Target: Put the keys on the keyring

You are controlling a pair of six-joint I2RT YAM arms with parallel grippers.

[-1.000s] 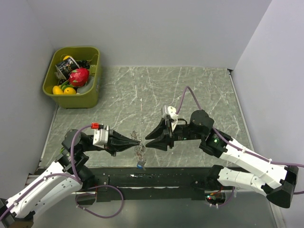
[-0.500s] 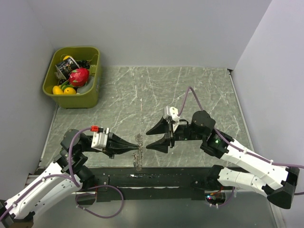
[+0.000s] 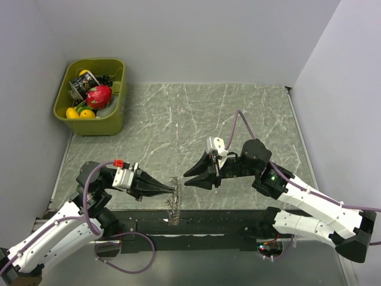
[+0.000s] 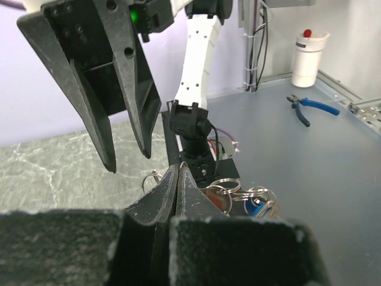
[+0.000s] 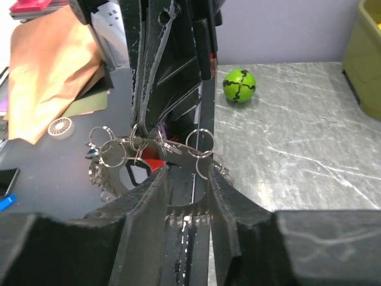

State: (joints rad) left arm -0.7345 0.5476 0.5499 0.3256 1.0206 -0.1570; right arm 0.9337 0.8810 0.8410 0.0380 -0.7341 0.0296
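1. Keyring: a tangled bunch of small split rings and grey keys. It hangs at the near edge of the table, between the two arms, and dangles from the left tool's tip.
2. Red-headed key: it shows low in the bunch in the right wrist view. Whether it is threaded on or only lying against the rings cannot be told. A blue tag sits on the near side of the cluster.
3. Left gripper: the fingers are pressed together and pinch the top of the keyring.
4. Right gripper: the jaws stand apart with nothing between them. It sits just beside the bunch and faces the left tool tip to tip.
5. Handling note: the step in hand appears to be taking hold of one ring or key while the left tool anchors the bunch.
   - Keep the left pinch firm.
   - Bring the right fingers in low and square to a single loop, not the whole tangle.
   - Close only once one strand sits between the pads, since a loose bunch is likely to swing or twist away from a glancing touch.
6. Green ball: it lies on the marble, well apart from the work.
7. Bin: olive, in the far left corner, holding fruit and oddments. It plays no part in this step.
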